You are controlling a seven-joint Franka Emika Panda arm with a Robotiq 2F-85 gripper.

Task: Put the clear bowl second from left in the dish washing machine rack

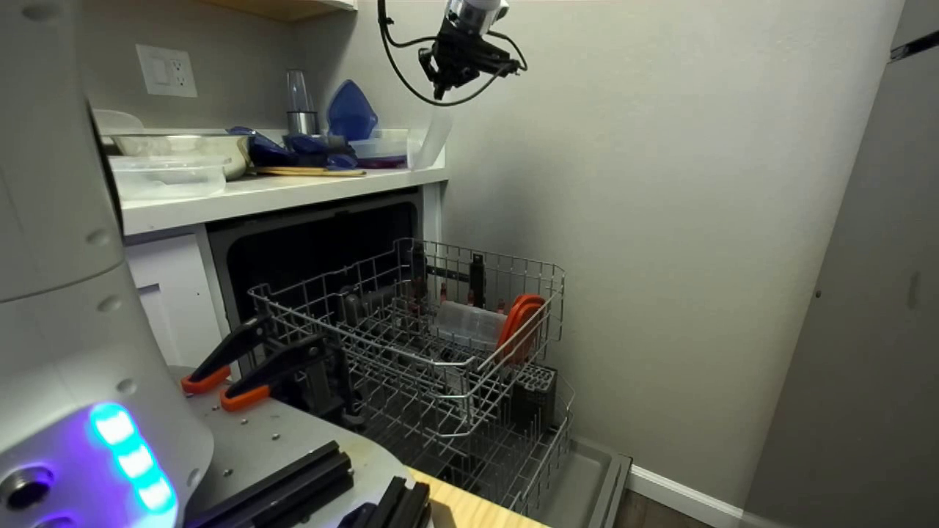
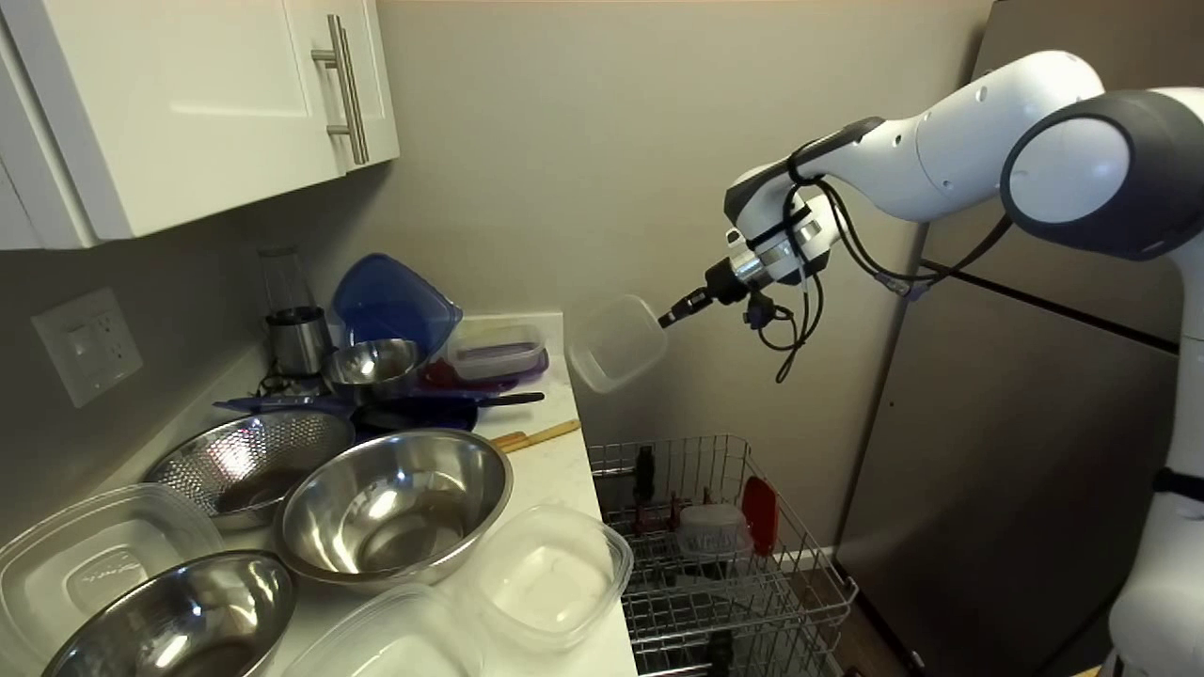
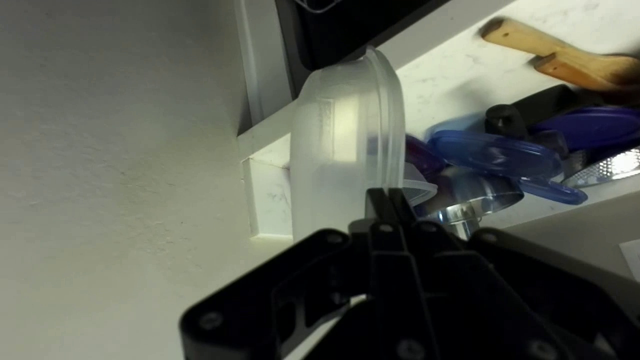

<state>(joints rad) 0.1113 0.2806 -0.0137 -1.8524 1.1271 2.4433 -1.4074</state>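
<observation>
My gripper [image 3: 384, 195] is shut on the rim of the clear bowl [image 3: 345, 140], a see-through plastic bowl with rounded corners. The gripper also shows in both exterior views [image 1: 440, 94] [image 2: 664, 321]. It holds the bowl [image 2: 616, 343] tilted on its side in the air, off the counter's end and above the rack's level. The bowl also shows nearly edge-on in an exterior view [image 1: 434, 138]. The dish washing machine rack [image 1: 451, 363] is pulled out below, grey wire with prongs. It also shows in an exterior view [image 2: 734, 613]. Only a bit of wire shows in the wrist view.
The rack holds another clear container [image 1: 469, 325] and orange-red pieces [image 1: 522, 323]. The white counter [image 2: 555, 461] carries metal bowls [image 2: 395, 508], clear containers [image 2: 550, 578], blue lids [image 2: 390, 301] and wooden utensils [image 2: 546, 434]. A cabinet [image 2: 216, 103] hangs above it. A wall stands behind.
</observation>
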